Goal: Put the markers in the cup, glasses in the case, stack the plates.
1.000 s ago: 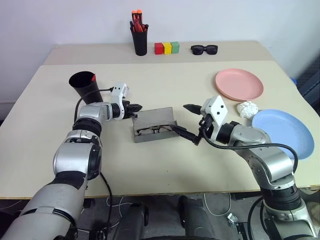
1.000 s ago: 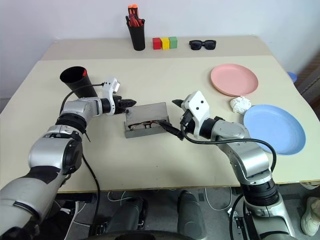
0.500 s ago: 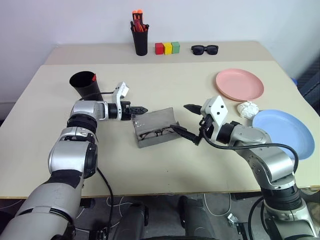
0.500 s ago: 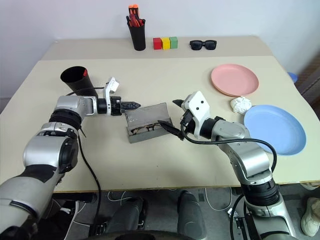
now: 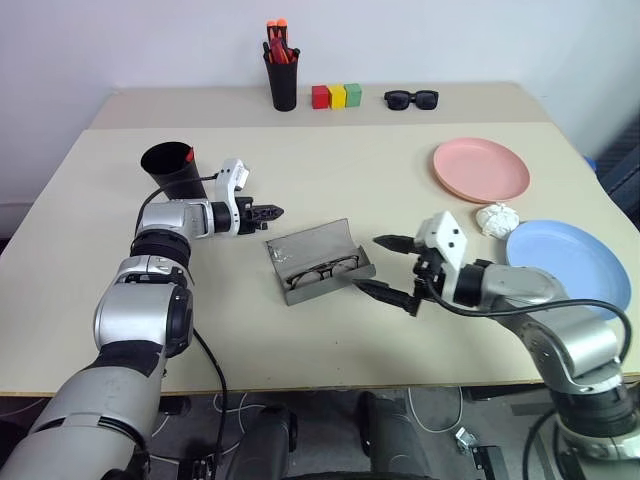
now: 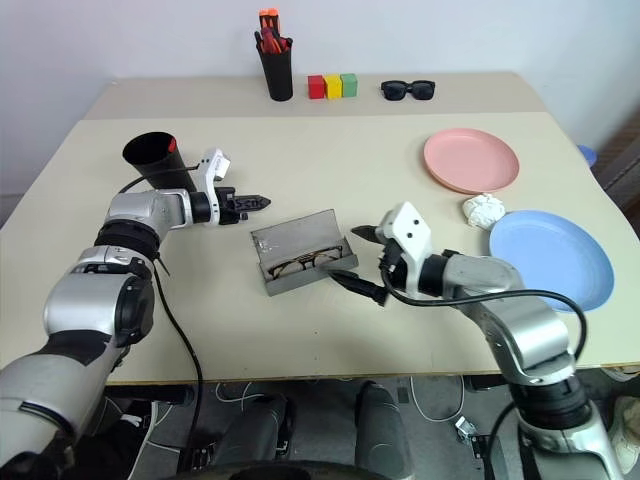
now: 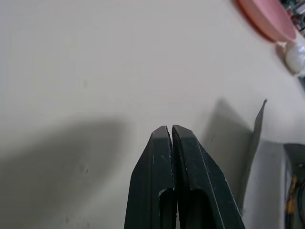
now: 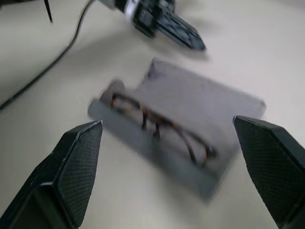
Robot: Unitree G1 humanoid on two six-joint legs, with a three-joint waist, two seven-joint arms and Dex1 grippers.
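Note:
The grey case (image 5: 316,247) lies open at mid-table, turned askew, with the wire-frame glasses (image 5: 323,272) inside it. My left gripper (image 5: 272,212) is shut and empty, a short way left of the case, near the black cup (image 5: 170,172). A red marker tip (image 5: 188,155) pokes up at the cup's rim. My right gripper (image 5: 368,263) is open, its fingers spread just right of the case and touching nothing. In the right wrist view the case (image 8: 190,102) and glasses (image 8: 162,126) lie ahead of the spread fingertips. The pink plate (image 5: 481,170) and blue plate (image 5: 565,262) sit apart at the right.
A crumpled white paper ball (image 5: 495,217) lies between the two plates. At the back edge stand a black pen holder (image 5: 282,82) with orange-tipped pens, three coloured blocks (image 5: 334,96) and black sunglasses (image 5: 410,98).
The case has turned and slid a little toward the right. My left gripper has backed off from its left end. My right arm has shifted only a little, its gripper still by the case's right end.

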